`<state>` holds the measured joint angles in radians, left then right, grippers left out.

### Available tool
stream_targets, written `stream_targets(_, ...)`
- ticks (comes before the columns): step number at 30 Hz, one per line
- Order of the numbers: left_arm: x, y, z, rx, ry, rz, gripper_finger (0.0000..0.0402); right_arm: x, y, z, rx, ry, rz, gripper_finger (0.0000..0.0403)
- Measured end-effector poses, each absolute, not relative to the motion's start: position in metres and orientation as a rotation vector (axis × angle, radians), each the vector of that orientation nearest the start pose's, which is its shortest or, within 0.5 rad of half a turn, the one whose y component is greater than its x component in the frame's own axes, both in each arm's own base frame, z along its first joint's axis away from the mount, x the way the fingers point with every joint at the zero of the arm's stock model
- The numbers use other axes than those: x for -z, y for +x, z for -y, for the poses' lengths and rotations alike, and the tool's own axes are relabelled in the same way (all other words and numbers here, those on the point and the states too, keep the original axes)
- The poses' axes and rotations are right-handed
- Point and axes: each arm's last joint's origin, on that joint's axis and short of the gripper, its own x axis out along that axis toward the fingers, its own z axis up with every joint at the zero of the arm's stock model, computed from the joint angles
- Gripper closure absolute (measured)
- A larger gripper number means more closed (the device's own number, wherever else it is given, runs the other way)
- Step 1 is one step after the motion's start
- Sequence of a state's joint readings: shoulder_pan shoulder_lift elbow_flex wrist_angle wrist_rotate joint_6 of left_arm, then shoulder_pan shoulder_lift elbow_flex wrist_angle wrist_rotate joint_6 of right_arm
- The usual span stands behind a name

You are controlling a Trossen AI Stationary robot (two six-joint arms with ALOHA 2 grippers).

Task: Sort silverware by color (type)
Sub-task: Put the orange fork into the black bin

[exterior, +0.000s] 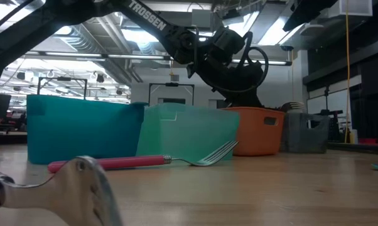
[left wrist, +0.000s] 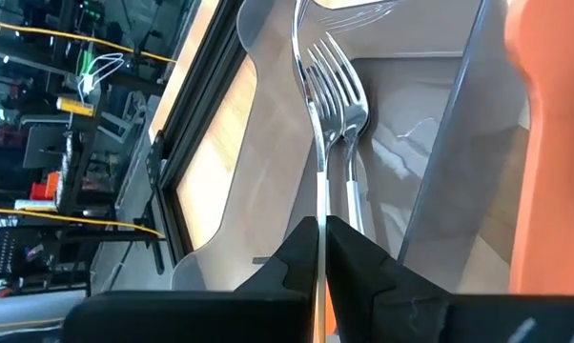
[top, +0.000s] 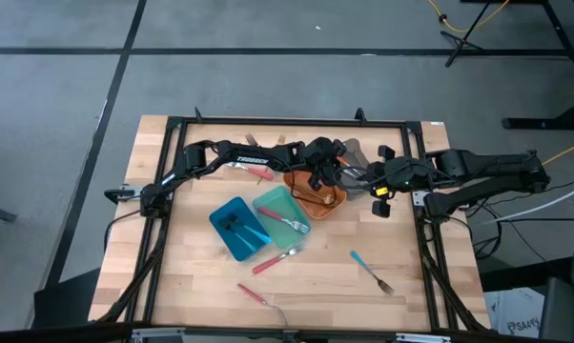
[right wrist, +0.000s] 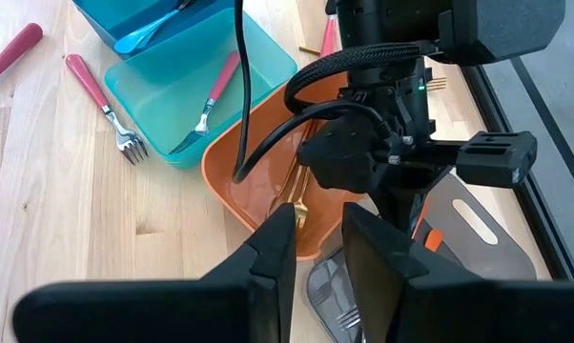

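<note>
Nearest the front edge of the table (top: 382, 305), a red-handled fork (top: 260, 297) is lying loose, with a blue-handled fork (top: 372, 272) off to the right and a second red-handled fork (exterior: 145, 162) resting just in front of the trays, so a good part of the silverware is waiting to be sorted. Behind them the blue tray (top: 232, 236) is holding a blue-handled piece, and the teal tray (top: 289, 207) beside it is holding a red-handled fork (right wrist: 214, 91). Farther back, the orange tray (right wrist: 232, 181) is carrying a gold-handled piece, and the right claw (right wrist: 317, 250) is hovering over its edge with its fingers standing a little apart and nothing between them; it seems to be waiting. Farthest back, over the grey tray (left wrist: 258, 114), the left claw (left wrist: 322, 238) is pinching the thin handle of a plain silver fork (left wrist: 317, 105) tightly, tines hanging above another silver fork (left wrist: 356, 114) already lying inside. The step in hand looks like dropping that silver fork with its match. The next move probably calls for lowering slightly, spreading the fingers, then lifting straight clear of the tray wall.
</note>
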<state>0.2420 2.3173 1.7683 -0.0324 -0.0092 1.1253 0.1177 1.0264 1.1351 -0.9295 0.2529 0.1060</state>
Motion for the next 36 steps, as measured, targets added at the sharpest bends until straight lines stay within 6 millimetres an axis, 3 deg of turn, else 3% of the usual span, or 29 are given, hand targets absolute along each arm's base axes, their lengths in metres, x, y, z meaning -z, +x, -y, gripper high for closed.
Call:
stream_targets(26,-0.1714,0.5072,-0.1255,0.058,0.992,-0.619,0.0389,-0.3455,0.1852,-0.0146,0.17,-0.051,-0.798,0.0322)
stream_targets(36,-0.1719,0.5077,-0.1246,0.045,0.96,-0.612,0.0326,-0.3455,0.1852,-0.0146,0.17,-0.051,-0.798,0.0322)
